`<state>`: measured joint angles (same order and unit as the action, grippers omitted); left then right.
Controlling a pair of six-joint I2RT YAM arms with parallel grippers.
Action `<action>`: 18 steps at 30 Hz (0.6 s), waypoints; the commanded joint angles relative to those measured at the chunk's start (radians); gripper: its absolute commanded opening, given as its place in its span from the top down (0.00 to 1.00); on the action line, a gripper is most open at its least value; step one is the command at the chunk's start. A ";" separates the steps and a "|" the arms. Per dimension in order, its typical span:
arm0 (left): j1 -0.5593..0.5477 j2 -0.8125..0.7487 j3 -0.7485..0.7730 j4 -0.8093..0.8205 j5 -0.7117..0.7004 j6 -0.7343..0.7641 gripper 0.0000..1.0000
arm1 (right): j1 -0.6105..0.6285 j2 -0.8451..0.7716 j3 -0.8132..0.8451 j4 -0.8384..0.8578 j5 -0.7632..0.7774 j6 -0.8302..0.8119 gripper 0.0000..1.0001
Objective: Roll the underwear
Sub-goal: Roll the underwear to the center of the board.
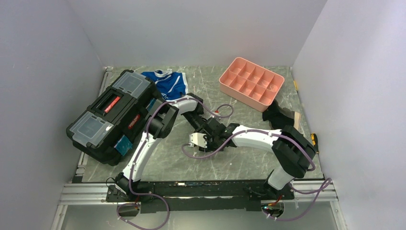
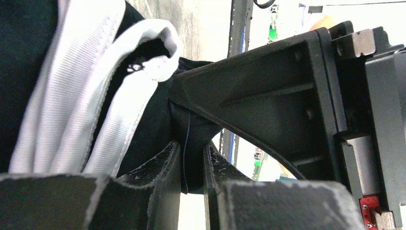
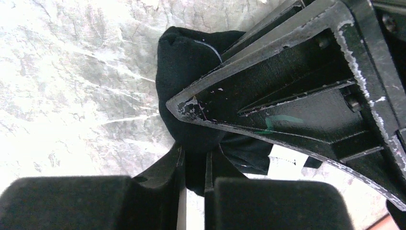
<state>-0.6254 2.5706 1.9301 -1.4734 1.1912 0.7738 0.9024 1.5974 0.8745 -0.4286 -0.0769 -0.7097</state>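
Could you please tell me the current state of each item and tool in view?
underwear: bunched, pinched by both tools.
left tool: shut on the underwear.
right tool: shut on the underwear.
toolbox: lid closed.
pink tray: compartments empty.
blue-and-white shirt: lying flat by the toolbox.

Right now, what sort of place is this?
Probably a lab robot cell, not a home: plain white walls box in a marble-patterned table, an aluminium rail frame edges it, and staged props sit around, a black toolbox and pink tray.
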 commanded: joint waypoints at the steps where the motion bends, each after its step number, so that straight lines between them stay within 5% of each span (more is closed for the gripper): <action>1: 0.010 -0.086 -0.065 0.160 -0.117 -0.055 0.74 | 0.003 0.046 -0.006 -0.086 -0.095 0.006 1.00; 9: 0.047 -0.177 -0.111 0.213 -0.178 -0.091 0.59 | 0.001 0.069 0.014 -0.142 -0.139 0.003 1.00; 18: 0.079 -0.271 -0.180 0.230 -0.215 -0.084 0.54 | -0.016 0.073 0.032 -0.178 -0.160 -0.001 1.00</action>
<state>-0.5701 2.3821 1.7824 -1.2686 1.0374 0.6720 0.8825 1.6302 0.9234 -0.4881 -0.1326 -0.7155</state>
